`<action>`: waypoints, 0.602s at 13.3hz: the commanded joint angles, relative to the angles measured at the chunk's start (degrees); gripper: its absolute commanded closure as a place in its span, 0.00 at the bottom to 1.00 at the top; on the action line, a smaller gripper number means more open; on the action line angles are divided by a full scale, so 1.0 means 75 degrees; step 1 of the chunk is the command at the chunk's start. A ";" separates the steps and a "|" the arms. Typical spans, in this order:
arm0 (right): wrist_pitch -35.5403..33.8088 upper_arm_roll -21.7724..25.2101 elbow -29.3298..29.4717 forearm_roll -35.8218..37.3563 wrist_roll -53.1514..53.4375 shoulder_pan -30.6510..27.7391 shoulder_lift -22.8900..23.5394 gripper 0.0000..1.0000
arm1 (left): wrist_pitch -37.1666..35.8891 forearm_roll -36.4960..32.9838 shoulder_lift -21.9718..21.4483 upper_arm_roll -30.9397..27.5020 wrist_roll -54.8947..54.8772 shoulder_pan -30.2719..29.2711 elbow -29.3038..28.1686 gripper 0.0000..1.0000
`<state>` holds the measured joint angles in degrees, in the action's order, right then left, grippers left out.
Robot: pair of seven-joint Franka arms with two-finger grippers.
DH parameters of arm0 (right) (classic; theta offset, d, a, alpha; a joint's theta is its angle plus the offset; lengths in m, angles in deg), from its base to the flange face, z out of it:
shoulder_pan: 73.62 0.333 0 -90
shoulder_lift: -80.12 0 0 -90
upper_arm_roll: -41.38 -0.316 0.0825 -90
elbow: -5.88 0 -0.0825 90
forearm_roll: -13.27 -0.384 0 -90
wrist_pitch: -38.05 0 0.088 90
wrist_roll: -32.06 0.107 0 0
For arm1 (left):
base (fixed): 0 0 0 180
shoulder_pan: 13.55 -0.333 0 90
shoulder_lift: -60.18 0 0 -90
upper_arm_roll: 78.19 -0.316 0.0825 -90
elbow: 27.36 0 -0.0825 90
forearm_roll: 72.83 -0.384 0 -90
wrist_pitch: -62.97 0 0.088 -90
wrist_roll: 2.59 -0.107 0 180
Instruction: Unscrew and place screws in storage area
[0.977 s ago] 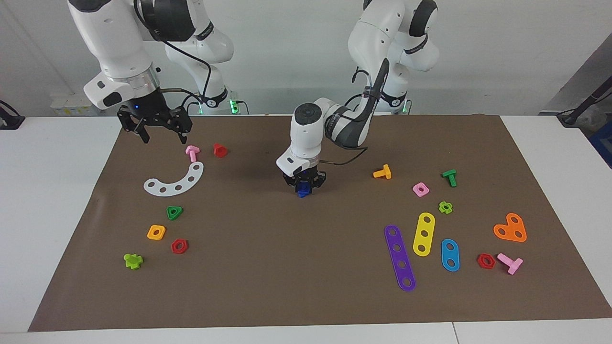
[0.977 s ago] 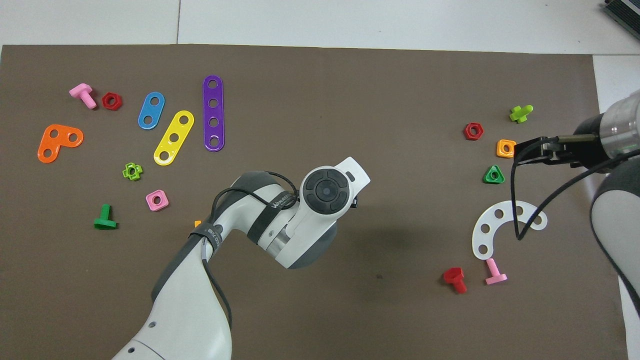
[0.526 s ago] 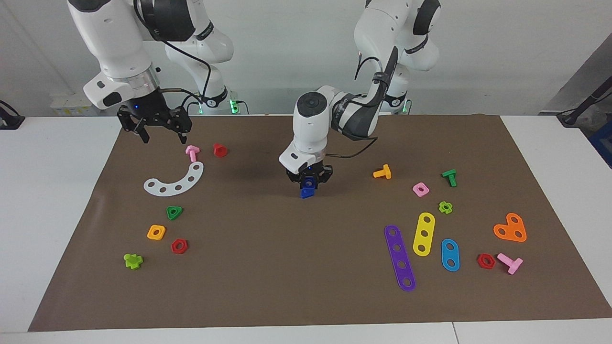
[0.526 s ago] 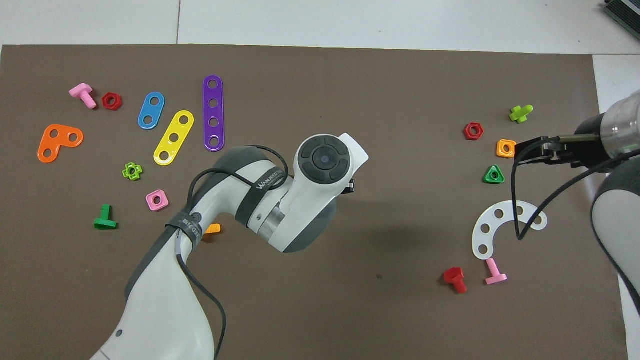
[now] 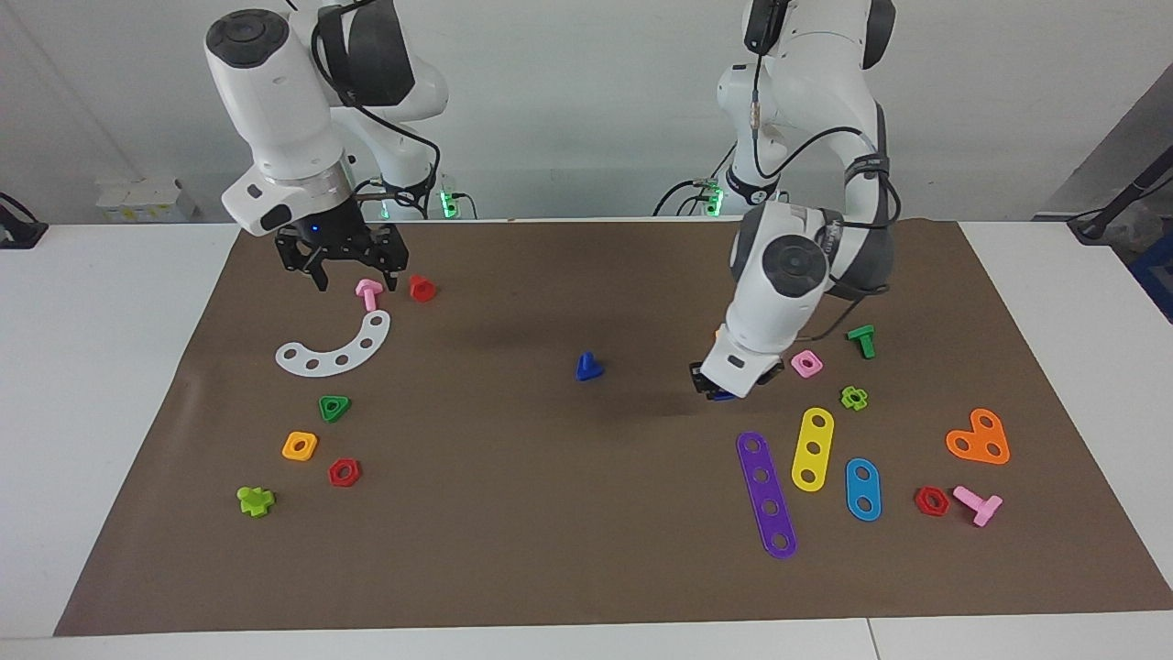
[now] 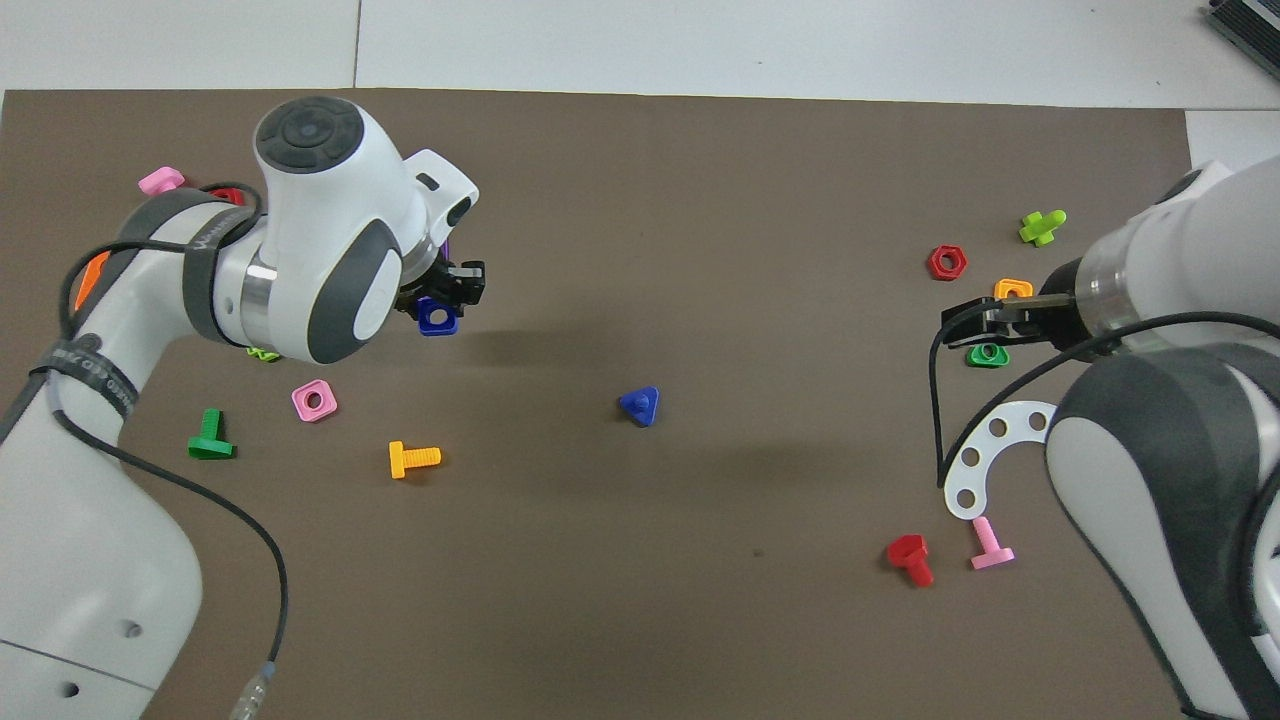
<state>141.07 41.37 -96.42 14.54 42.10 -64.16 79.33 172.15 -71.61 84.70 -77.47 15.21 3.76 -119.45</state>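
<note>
While clamped on a small blue square plastic nut [image 6: 436, 317], left gripper [image 5: 724, 387] low over the brown paper mat [image 5: 586, 550] near the purple holed strip [image 5: 766, 494].
Small blue triangular-headed plastic bolt [image 5: 588, 368] lying alone mid-table; right gripper [image 5: 345, 266] spread wide above the green triangular nut by the orange nut.

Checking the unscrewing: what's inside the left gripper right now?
A blue square nut, held in the left gripper above the mat; the blue bolt lies apart. The nut shows past the wrist.
</note>
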 commanded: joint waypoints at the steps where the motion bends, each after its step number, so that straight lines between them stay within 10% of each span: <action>1: 0.0910 -0.0010 -0.0703 -0.0005 0.0220 0.0424 -0.0071 0.00 | 0.0289 0.0118 -0.0620 0.0057 -0.0744 -0.0536 -0.1184 0.99; 3: 0.1380 -0.0010 -0.0763 -0.0005 0.0639 0.0892 0.0361 0.00 | 0.0651 0.0106 -0.0819 0.0045 -0.0733 -0.0608 -0.1769 0.86; 5: 0.1930 -0.0010 -0.0763 0.0006 0.1377 0.1501 0.0841 0.00 | 0.1155 0.0106 -0.0890 0.0045 -0.0663 -0.0620 -0.2087 0.16; 6: 0.2211 -0.0010 -0.0763 0.0018 0.1624 0.1748 0.1076 0.00 | 0.1227 0.0106 -0.0890 0.0057 -0.0674 -0.0620 -0.2065 0.00; 8: 0.2820 -0.0010 -0.0763 0.0065 0.2151 0.2251 0.1568 0.00 | 0.1158 0.0106 -0.0867 0.0045 -0.0697 -0.0655 -0.1971 0.00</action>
<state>158.59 41.15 -102.35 14.54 55.01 -49.69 88.03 179.77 -71.53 80.29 -76.94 10.17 -1.02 -132.19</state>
